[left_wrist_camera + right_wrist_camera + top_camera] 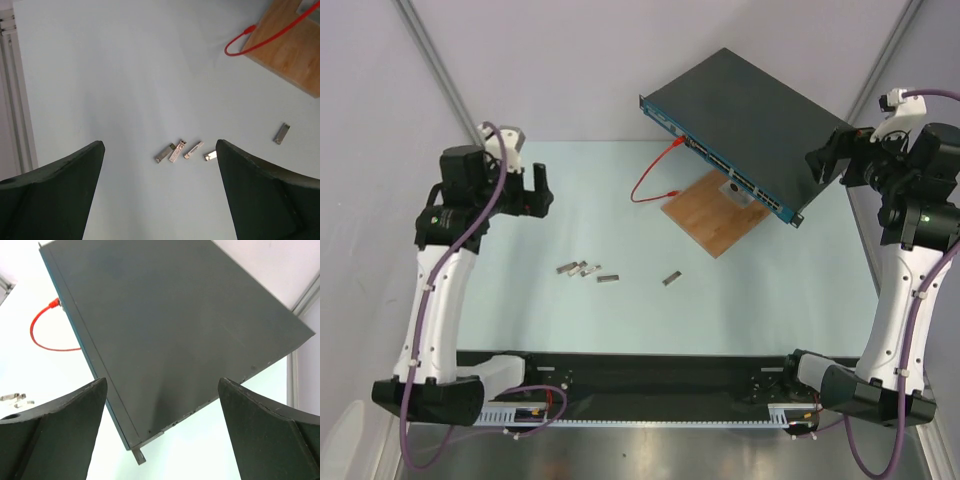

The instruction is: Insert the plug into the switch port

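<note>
The switch (750,110) is a flat dark box lying at an angle at the back right, its blue ported front edge (720,165) facing the table's middle. Several small silver plugs (582,268) lie loose on the pale table, one more (671,279) off to their right. My left gripper (538,190) hangs open at the left; in its wrist view the plugs (177,151) lie on the table below, between its spread fingers (60,190). My right gripper (825,160) stands open above the switch's right corner (175,315). Neither gripper holds anything.
A red cable (650,185) loops from a port on the switch's front onto the table. A brown wooden board (715,215) lies under the front edge of the switch. Grey walls and metal posts close in the back.
</note>
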`<state>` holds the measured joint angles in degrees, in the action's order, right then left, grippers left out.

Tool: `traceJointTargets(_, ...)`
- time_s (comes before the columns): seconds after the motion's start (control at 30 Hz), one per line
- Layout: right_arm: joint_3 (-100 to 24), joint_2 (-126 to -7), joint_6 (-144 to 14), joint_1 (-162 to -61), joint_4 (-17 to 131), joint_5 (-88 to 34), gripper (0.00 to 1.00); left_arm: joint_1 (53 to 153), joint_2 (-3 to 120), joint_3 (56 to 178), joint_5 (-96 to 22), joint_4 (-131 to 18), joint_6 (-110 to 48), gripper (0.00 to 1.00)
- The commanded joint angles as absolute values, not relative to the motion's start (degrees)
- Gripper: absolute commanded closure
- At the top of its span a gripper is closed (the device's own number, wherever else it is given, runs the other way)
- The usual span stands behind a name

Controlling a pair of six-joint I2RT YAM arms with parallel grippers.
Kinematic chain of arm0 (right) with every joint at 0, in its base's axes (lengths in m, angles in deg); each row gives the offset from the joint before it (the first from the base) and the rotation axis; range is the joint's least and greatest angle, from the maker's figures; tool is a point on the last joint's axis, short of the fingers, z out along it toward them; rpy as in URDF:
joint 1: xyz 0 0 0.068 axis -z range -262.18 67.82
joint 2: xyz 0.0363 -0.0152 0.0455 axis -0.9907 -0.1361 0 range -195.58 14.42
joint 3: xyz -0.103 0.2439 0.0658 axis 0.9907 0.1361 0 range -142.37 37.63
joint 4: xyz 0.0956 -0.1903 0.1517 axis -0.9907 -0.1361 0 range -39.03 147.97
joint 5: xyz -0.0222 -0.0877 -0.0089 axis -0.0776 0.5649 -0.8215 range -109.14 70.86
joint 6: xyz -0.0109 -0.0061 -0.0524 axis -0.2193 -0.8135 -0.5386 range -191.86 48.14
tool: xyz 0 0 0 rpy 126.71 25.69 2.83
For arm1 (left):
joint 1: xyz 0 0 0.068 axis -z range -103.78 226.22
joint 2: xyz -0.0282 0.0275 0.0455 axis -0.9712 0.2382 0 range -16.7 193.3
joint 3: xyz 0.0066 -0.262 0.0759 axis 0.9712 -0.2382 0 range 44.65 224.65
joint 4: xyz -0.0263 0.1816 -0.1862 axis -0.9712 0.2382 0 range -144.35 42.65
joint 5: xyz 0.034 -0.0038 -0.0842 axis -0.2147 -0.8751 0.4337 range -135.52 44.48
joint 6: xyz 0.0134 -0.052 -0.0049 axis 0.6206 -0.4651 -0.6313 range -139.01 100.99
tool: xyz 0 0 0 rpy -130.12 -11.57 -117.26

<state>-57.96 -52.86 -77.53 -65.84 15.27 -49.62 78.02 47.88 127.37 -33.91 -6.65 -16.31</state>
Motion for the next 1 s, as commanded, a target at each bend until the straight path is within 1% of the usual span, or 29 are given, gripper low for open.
traceJointTargets(0.0, -56.60, -50.97, -78.97, -65.92, 16.66, -51.13, 0.00, 82.97, 51.14, 129.38, -36.82, -7.86, -7.69, 0.00)
traceJointTargets(0.07, -56.33, -50.97, -80.37, -65.83, 15.87, -52.45, 0.00, 88.85, 54.47, 129.21, -39.79, -7.68, -3.74, 0.00)
traceJointTargets(0.1, -56.15, -50.97, -80.47, -65.57, 15.61, -52.63, 0.00, 94.01, 55.71, 128.68, -40.42, -7.51, -2.33, 0.00)
traceJointTargets(0.17, -56.33, -51.23, -80.30, -65.04, 15.34, -53.24, 0.00, 99.30, 58.08, 127.45, -43.83, -8.47, -0.04, 0.00)
traceJointTargets(0.2, -56.24, -51.23, -80.12, -64.60, 15.25, -53.42, 0.00, 103.68, 60.45, 126.23, -45.33, -9.52, 0.49, 0.00)
traceJointTargets(0.27, -56.50, -51.23, -79.85, -63.90, 15.34, -53.77, 0.00, 107.14, 63.09, 125.60, -44.74, -10.23, 0.50, 0.01)
traceJointTargets(0.33, -56.94, -51.32, -79.68, -63.02, 14.82, -54.04, 0.00, 111.53, 67.57, 125.16, -42.80, -10.76, -0.81, 0.04)
traceJointTargets(0.4, -56.94, -51.23, -79.59, -62.58, 14.64, -54.04, 0.00, 115.22, 70.65, 124.55, -42.54, -11.98, -2.31, 0.09)
traceJointTargets(0.47, -57.03, -51.06, -79.50, -61.70, 14.55, -54.12, 0.00, 117.08, 75.04, 124.55, -39.47, -13.48, -4.15, 0.14)
traceJointTargets(0.53, -56.77, -50.62, -79.41, -61.00, 14.55, -54.04, 0.01, 119.45, 78.99, 124.55, -37.79, -15.50, -6.60, 0.18)
traceJointTargets(0.57, -56.51, -50.44, -79.68, -60.91, 14.55, -54.04, 0.00, 120.94, 80.15, 124.46, -38.14, -16.20, -7.58, 0.20)
traceJointTargets(0.67, -56.59, -50.09, -81.08, -60.91, 13.85, -53.78, 0.00, 123.05, 84.28, 124.20, -40.94, -19.19, -9.96, 0.23)
traceJointTargets(0.83, -56.41, -49.91, -81.61, -60.91, 13.58, -52.54, 0.00, 126.05, 88.94, 124.81, -45.35, -22.36, -12.68, 0.27)
traceJointTargets(0.97, -55.80, -50.00, -81.44, -60.91, 13.58, -52.54, 0.00, 127.19, 92.19, 125.34, -47.19, -23.32, -13.83, 0.34)
